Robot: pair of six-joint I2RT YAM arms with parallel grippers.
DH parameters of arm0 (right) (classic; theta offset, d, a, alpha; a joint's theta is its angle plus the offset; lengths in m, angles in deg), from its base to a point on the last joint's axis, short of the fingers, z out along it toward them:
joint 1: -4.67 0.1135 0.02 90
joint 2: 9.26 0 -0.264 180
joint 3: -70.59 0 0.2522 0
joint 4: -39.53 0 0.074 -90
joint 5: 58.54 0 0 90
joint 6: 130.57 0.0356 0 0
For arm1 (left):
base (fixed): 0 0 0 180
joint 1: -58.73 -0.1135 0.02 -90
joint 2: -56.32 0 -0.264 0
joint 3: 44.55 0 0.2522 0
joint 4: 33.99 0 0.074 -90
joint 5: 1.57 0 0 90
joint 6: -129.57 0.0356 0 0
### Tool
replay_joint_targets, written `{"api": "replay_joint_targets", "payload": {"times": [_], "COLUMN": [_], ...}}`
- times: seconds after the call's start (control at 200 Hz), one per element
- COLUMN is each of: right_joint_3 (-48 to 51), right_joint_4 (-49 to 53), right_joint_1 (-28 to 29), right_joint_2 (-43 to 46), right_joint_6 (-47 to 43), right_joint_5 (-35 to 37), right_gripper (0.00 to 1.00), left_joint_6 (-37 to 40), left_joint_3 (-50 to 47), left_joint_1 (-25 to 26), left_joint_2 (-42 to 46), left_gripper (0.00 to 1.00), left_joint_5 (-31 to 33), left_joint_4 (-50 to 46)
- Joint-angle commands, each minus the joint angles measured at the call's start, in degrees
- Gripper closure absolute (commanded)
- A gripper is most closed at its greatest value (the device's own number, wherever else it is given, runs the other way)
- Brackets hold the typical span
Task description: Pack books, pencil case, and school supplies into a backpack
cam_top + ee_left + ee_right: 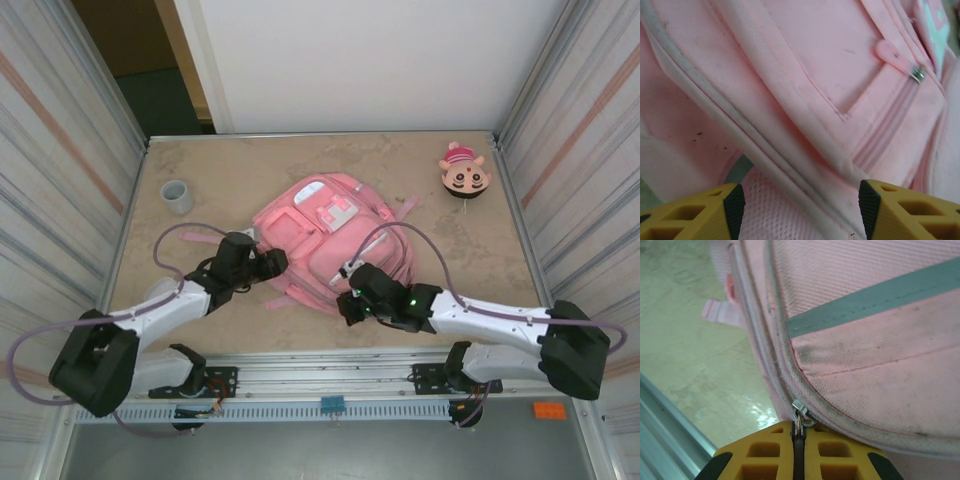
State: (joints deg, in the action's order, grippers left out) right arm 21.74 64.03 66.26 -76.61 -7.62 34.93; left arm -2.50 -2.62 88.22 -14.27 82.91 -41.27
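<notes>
The pink backpack lies flat in the middle of the table. At its left edge my left gripper stands open, its black pads on either side of a pink seam and mesh fabric without pinching it. A pink zip tab sits further up that pocket. My right gripper is at the backpack's near edge, shut on the zip pull, whose metal slider pokes out just above the yellow fingers. The books, pencil case and school supplies are hidden.
A small grey cup stands at the back left and a round cartoon-face toy at the back right. Ribbed walls close both sides. A metal rail runs along the near table edge beside the right gripper.
</notes>
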Motion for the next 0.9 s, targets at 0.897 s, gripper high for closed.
{"api": "replay_joint_targets", "payload": {"times": [0.897], "right_joint_3": [-9.8], "right_joint_4": [-7.7], "right_joint_1": [2.6], "right_joint_2": [-11.9], "right_joint_6": [6.9], "right_joint_5": [5.3], "right_gripper": [1.0], "left_joint_6": [-25.9], "left_joint_3": [5.5], "left_joint_1": [4.6], "left_joint_2": [10.6], "left_gripper": [0.49], "left_joint_5": [-0.6], "left_joint_4": [-14.0]}}
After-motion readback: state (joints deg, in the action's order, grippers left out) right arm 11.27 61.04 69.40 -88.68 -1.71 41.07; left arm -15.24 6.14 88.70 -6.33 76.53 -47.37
